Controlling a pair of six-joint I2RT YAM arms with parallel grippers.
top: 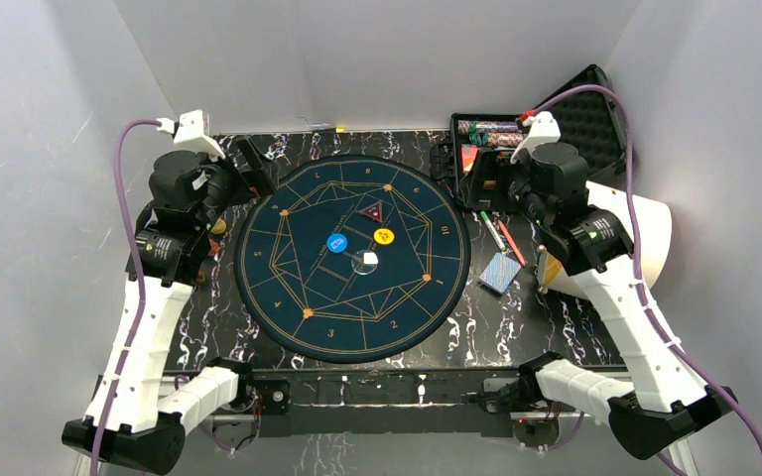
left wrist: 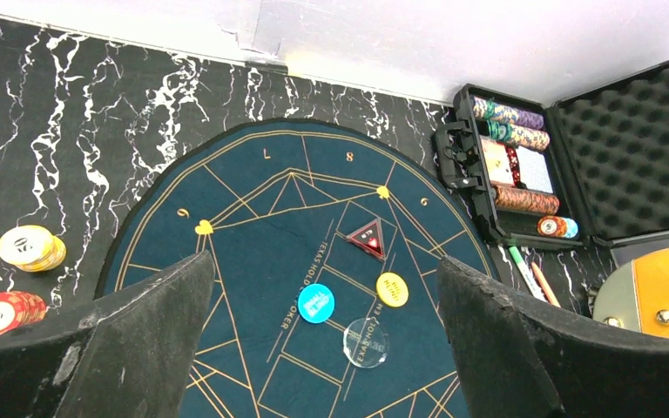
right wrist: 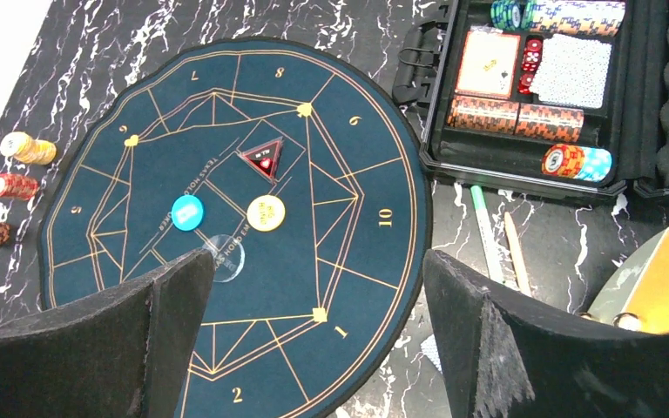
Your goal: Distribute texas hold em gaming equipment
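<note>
On the round dark blue mat [top: 298,297] lie a blue button [top: 336,243], a yellow button [top: 384,236], a clear disc [top: 364,262] and a red triangle marker [top: 371,210]. Three chip stacks [right wrist: 10,185] stand on the marble left of the mat. A deck with a blue patterned back [top: 499,272] lies right of the mat. The open black case [right wrist: 631,131] holds rows of chips [right wrist: 523,117], cards and dice. My left gripper [left wrist: 324,261] hangs open above the mat's left side, holding nothing. Open and empty too, my right gripper [right wrist: 318,254] hovers over the mat's right edge.
A green pen [top: 493,230] and a red pen [top: 512,243] lie between the mat and the case. A big white cylinder with an orange end [top: 655,233] rests at the right, under the right arm. Grey walls close in the table on three sides.
</note>
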